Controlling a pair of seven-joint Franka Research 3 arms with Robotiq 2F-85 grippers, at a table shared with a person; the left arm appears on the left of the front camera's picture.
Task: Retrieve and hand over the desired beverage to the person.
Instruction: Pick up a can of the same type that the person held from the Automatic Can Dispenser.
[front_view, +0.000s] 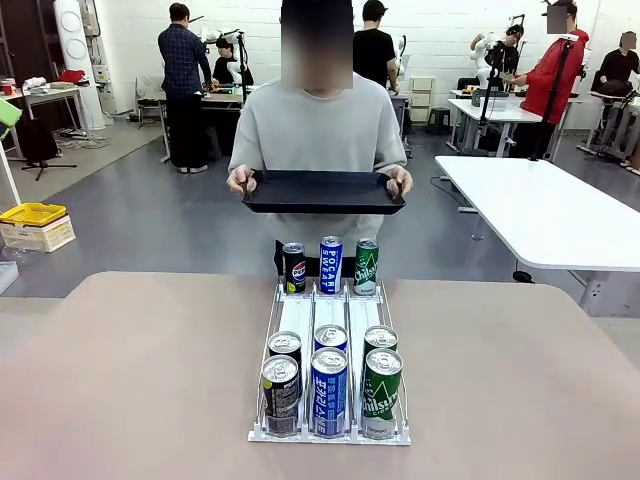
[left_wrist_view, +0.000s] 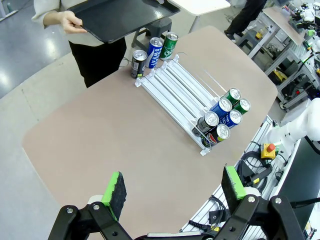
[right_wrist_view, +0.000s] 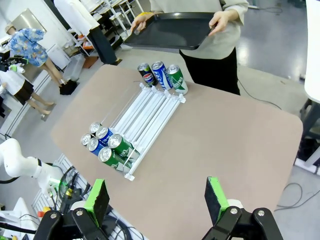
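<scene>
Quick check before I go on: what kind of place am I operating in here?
Likely a robotics lab or workshop rather than a real café: white work tables across an open grey floor, people busy at benches behind, and a red emergency-stop button beside our table.

A white table (front_view: 540, 205) stands right, a yellow crate (front_view: 32, 213) left

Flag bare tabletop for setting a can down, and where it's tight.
Bare: table left of the rack and right of it. Rack's middle lanes are open. Crowded: six cans at its near end, three cans at its far end, by the person's tray.
</scene>
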